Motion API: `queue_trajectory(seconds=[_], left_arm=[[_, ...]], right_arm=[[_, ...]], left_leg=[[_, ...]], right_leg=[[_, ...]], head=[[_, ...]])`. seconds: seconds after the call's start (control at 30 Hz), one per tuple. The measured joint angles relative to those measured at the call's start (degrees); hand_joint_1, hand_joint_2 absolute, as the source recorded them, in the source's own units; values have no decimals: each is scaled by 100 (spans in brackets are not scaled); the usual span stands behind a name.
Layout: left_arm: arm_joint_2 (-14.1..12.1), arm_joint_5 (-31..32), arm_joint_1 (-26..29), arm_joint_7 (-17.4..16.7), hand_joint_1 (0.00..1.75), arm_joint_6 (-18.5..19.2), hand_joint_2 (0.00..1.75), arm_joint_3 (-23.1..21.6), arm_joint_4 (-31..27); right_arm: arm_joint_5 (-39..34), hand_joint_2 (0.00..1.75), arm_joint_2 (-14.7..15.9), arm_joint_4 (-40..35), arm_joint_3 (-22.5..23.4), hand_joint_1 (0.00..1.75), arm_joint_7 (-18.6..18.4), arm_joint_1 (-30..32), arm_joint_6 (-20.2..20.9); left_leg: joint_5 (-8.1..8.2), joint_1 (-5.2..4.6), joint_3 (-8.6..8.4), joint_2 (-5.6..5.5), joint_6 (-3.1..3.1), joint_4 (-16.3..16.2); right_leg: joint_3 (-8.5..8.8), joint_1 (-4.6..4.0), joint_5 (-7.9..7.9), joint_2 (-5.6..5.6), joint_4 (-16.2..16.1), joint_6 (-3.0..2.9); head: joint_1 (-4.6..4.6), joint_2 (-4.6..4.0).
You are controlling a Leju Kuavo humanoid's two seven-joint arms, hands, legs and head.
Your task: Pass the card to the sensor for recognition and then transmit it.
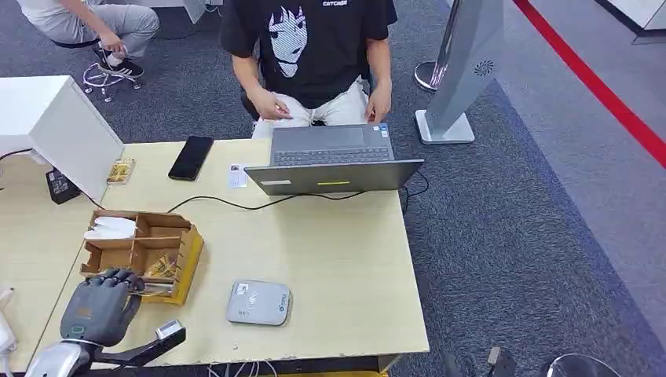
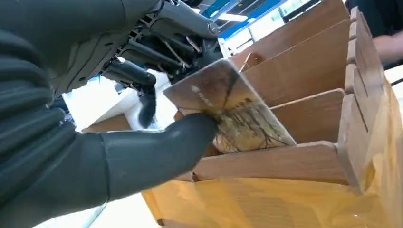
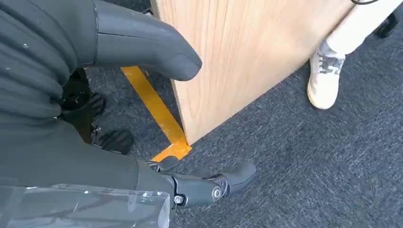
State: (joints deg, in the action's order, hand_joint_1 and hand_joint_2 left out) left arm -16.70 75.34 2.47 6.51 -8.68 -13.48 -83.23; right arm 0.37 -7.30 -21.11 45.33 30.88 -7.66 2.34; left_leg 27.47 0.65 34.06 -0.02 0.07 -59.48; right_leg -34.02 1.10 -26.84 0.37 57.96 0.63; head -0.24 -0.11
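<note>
Gripping: left hand (image 1: 100, 305) has the card (image 2: 231, 111) pinched between its thick thumb (image 2: 161, 151) and the darker fingers (image 2: 157, 45) above it, clear in the left wrist view
Card spot: it sits tilted in the near compartment of the wooden organizer (image 1: 141, 251), lower edge still down behind the front wall, top corner poking out past the thumb
Card look: yellowish-brown printed face, kinda shiny near the top
Left hand spot: at the near-left corner of the table (image 1: 314, 259), fingers reaching over the organizer's near edge
Right hand: right hand (image 3: 142, 118) hangs low beside a wooden panel (image 3: 237, 61) over dark carpet, thumb and fingers apart with nothing between them, so loosely spread
Floor by right hand: yellow tape strip (image 3: 154, 107) running under the panel's corner, plus a person's white shoe (image 3: 325, 78) farther out
Sensor: flat grey reader (image 1: 258, 302) lying just to the right of the left hand, a little apart from the organizer
Organizer extras: white folded stuff in its far-left compartment, more cards in the near-right 1
Farther out: black cable (image 1: 236, 206) across the table, then a black phone (image 1: 191, 157), a small white card (image 1: 237, 176), and an open grey laptop (image 1: 334, 161)
Farthest: seated person in a black t-shirt (image 1: 310, 47) behind the laptop, both their hands by its far edge
</note>
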Motion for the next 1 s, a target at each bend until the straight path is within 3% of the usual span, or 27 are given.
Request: queue_trajectory(seconds=[0.3, 0.4, 0.6, 0.87, 1.0], left_arm=[[-28, -13, -3, -20, 175, -18, 175, 0, 72], [-24, 114, -15, -40, 175, -258, 175, 0, 79], [-42, 389, -424, -171, 175, -380, 175, 2, -127], [-197, 103, -1398, -297, 175, 417, 175, -33, -723], [-223, -182, -2445, -337, 175, 848, 175, -99, -717]], right_arm=[[7, 175, -17, -2, 44, 0, 13, -3, -15], [72, 175, -31, -4, 48, 0, 31, -3, -48], [98, 175, -41, -17, 48, 0, 72, -19, -118], [188, 175, -55, -15, 50, 0, 101, -37, -149], [293, 175, -68, -11, 41, 0, 96, -128, -149]], left_leg=[[0, 0, -2, 0, 0, 0], [0, 0, -2, 0, 0, 0], [-7, 0, -2, -7, 2, -1], [-16, 2, -2, -2, 0, -7], [-35, 4, 24, -23, 0, -10]], right_leg=[[1, 0, 0, 0, 0, 0], [0, 0, 0, 0, 0, 0], [2, 0, 4, -7, 0, -1], [-5, -1, 17, 1, 1, 2], [-17, -3, 31, -18, 1, -1]], head=[[2, 0], [2, 0], [0, 0], [2, 0], [9, 0]])
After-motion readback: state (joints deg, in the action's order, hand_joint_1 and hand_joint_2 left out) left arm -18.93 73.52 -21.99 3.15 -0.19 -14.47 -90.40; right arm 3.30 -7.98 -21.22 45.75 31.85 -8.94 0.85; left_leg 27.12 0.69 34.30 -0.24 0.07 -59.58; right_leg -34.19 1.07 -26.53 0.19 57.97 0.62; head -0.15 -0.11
